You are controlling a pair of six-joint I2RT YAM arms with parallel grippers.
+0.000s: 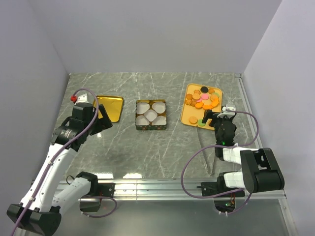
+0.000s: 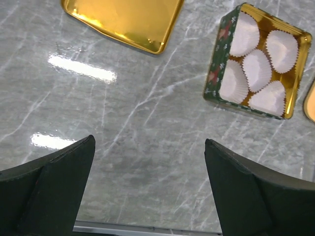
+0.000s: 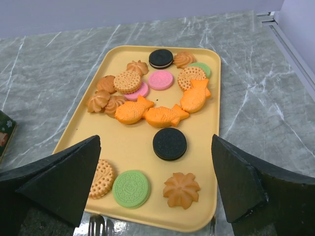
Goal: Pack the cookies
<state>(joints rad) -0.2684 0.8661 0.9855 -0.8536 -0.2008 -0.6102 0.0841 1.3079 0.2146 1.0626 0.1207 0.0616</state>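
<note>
Top external shows us the cookies (image 1: 203,100) on a yellow tray (image 1: 188,118) at the far right of the table (image 1: 147,147). From the right wrist we see fish shapes, rosettes, and pink, green and dark rounds. Most cluster at the tray's far end and four lie nearer. Our right gripper (image 3: 155,142) hovers over the tray's near end, spread wide and pinching nothing. Our left gripper (image 2: 150,147) is likewise spread and empty above bare marble. Ahead of it to the right sits a tin (image 2: 216,73) holding five white cups (image 2: 257,69). A gold lid (image 2: 128,19) lies left of the tin, apart from it.
</note>
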